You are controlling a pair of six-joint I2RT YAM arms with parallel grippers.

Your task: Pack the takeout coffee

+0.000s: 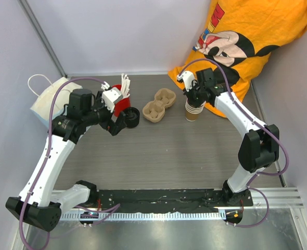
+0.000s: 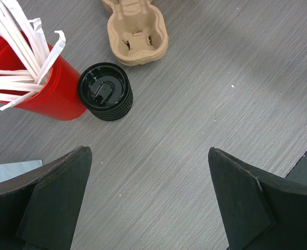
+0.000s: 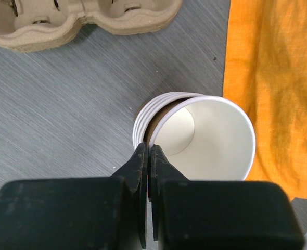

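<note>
The right gripper (image 3: pixel 147 156) pinches the near rim of the top paper cup (image 3: pixel 210 135), at 1 o'clock on the table (image 1: pixel 169 151), likely to peel it off the nested stack (image 3: pixel 142 119), while the left gripper (image 2: pixel 148 156) hangs spread wide short of the black lids (image 2: pixel 104 91) at 11 o'clock.

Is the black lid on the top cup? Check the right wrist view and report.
No: the top cup stands open, with its white inside plainly showing and nothing covering the rim.

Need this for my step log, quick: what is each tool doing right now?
Left tool: open, holding nothing.
Right tool: closed on the rim of the top paper cup.
</note>
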